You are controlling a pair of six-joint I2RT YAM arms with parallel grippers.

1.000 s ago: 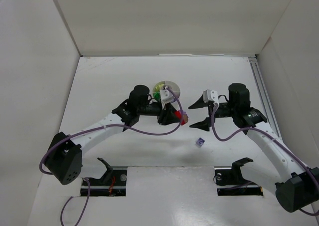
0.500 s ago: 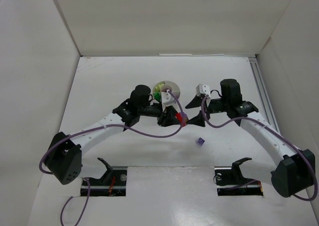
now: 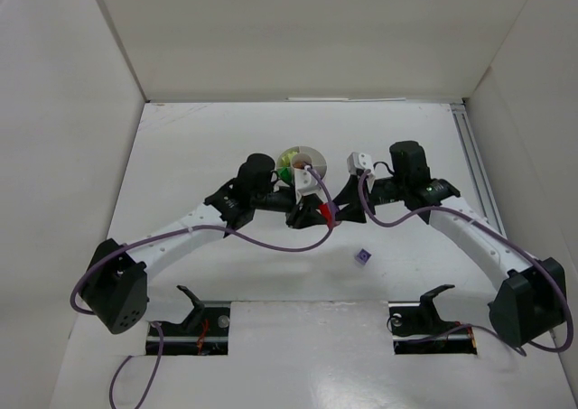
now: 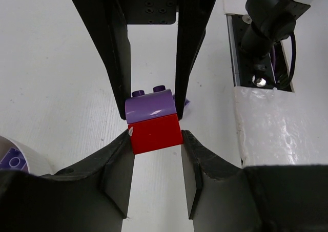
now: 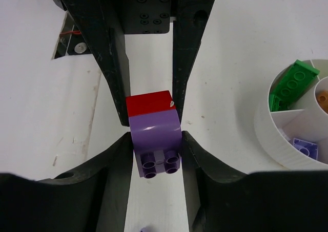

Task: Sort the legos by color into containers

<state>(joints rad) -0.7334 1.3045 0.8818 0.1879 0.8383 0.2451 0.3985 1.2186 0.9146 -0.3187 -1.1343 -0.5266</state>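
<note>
A red lego (image 4: 155,133) and a light purple lego (image 5: 155,137) are stuck together and held above the table. My left gripper (image 4: 156,140) is shut on the red one. My right gripper (image 5: 156,146) faces it and is shut on the purple one. In the top view the two grippers meet at the joined pair (image 3: 327,212), just right of and below the round white dish (image 3: 312,153). The dish (image 5: 270,124) holds a dark green lego (image 5: 292,81), a purple lego (image 5: 305,148) and an orange one (image 5: 322,96) in separate containers. One loose purple lego (image 3: 362,257) lies on the table.
White walls enclose the table on three sides. A metal rail (image 3: 474,161) runs along the right edge. Two slots with black mounts (image 3: 194,323) (image 3: 432,320) sit at the near edge by the arm bases.
My right gripper has moved left to the left gripper and closed on the purple lego of the joined pair. The left arm has stayed in place.
</note>
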